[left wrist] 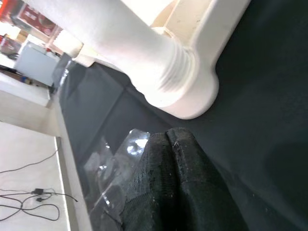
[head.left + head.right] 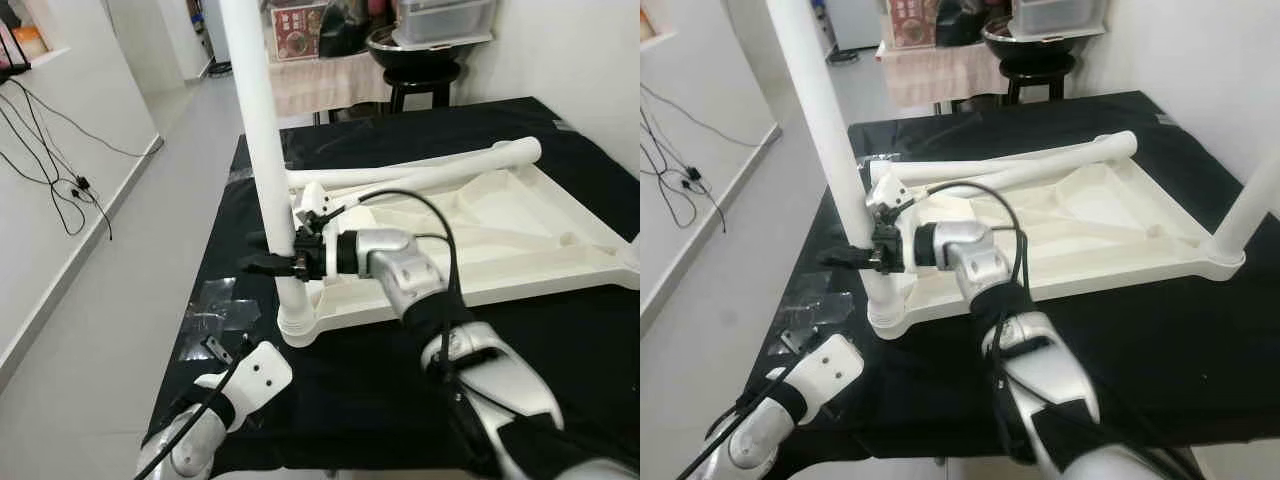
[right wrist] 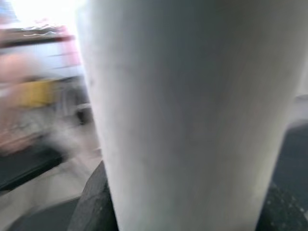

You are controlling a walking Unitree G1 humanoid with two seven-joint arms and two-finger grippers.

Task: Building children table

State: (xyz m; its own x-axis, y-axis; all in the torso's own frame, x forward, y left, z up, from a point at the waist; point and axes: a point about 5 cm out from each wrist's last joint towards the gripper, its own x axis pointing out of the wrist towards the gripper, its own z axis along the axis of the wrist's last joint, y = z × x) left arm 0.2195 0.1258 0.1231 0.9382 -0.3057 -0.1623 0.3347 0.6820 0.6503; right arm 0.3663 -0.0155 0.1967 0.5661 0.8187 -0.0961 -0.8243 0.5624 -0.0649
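My right jaws (image 2: 270,264) are clamped on the upright white leg (image 2: 262,150), one black finger on each side of it, a little above where it enters its socket. In the right wrist view the leg (image 3: 187,115) stands close against the camera with a dark finger at either edge. The leg rises from the near left corner socket (image 2: 298,328) of the upturned white tabletop (image 2: 520,240), which lies flat on the table (image 2: 560,350) under a black cloth. A second leg (image 2: 430,168) lies loose along the tabletop's far edge, and another stands upright at the right corner (image 2: 1252,205).

My left jaws (image 1: 175,185) are together, the fingers pressed shut on nothing, low over the cloth just near and left of that corner socket (image 1: 185,98). Crumpled clear plastic wrap (image 2: 215,312) lies on the cloth at the table's left edge, beside them. Beyond the far end stands a black stool (image 2: 420,80).
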